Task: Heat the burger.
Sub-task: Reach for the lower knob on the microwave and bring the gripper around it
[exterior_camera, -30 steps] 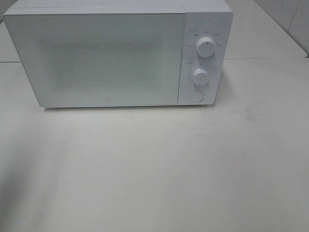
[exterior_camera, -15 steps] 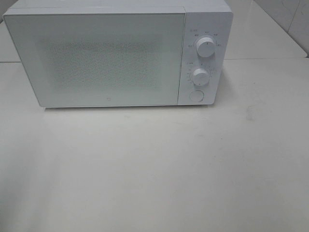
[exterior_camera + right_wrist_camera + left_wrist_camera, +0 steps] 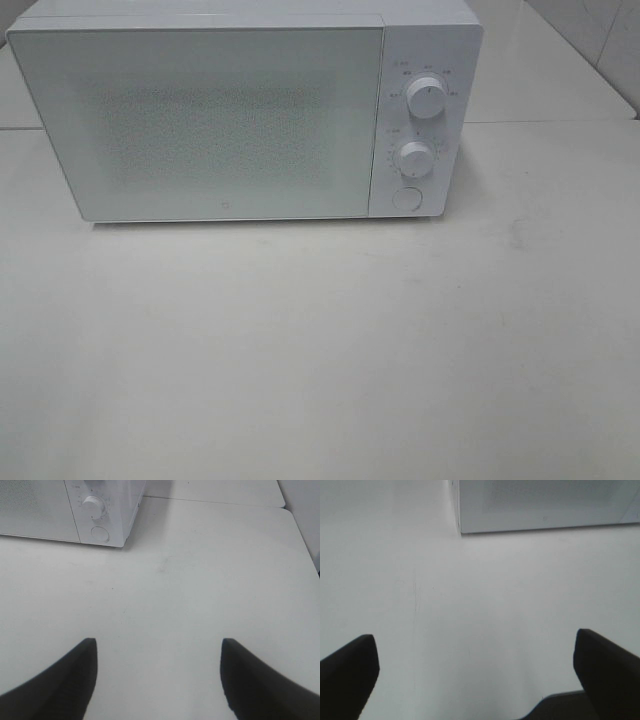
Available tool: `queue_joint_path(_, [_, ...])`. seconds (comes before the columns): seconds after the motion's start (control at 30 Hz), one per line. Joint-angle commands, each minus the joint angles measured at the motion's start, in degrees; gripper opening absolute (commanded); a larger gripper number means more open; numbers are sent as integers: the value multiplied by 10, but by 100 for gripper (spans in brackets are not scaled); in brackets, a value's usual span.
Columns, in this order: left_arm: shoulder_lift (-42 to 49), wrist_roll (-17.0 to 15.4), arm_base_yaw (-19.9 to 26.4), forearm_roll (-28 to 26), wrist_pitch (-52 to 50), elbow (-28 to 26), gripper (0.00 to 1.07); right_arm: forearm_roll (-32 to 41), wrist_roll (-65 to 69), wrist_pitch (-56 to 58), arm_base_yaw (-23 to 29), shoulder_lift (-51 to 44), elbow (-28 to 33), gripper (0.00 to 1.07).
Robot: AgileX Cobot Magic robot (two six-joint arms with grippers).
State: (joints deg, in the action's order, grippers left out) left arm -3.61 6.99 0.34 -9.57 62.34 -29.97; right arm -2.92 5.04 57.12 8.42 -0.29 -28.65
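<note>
- The pale off-white tabletop (image 3: 320,350) fills the lower two thirds of the high view, and a thin seam crosses it at the right edge level with the oven's dials.
- The boxy white microwave oven (image 3: 245,115) stands on the tabletop across the upper left and centre of the frame, front face toward the camera.
- Its wide frosted door (image 3: 200,190) is shut flush with the body. The speckled pane gives no sight of the inside, so the burger shows in no view and I cannot tell where it is.
- A strip of light wall tile (image 3: 600,40) sits in the upper right corner, behind the table's edge.
- The narrow white control panel (image 3: 445,60) runs down the oven's right side.
- The left gripper (image 3: 475,642) has its two dark fingers spread wide with only bare table between them. The oven's lower front corner lies well ahead of it.
- The right gripper (image 3: 158,647) likewise has its fingers parted and holds nothing (its camera sees the oven's panel end well ahead).
- The upper round white dial (image 3: 427,98) sits near the panel's top, ringed with small printed marks.
- The lower round white dial (image 3: 414,158) is just beneath it.
- The round white push button (image 3: 406,197) sits at the panel's foot.
- A faint grey smudge (image 3: 520,225) marks the table right of the oven.
</note>
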Motion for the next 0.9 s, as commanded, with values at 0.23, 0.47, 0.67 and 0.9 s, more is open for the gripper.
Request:
queue_joint_path(0.23, [50,-5,1,-2,-7,3,98,0,2,-2,-3,-14,2,68])
queue_joint_path(0.47, [49,-3,1,-2,-7,3,98,0,2,-2,-3,-13,2,68])
queue_joint_path(0.67, [49,-3,1,-2,-7,3,98,0,2,-2,-3,-13,2,68])
queue_joint_path(0.9, [48,-3,1,-2,-7,3,98,0,2,-2,-3,-13,2,68])
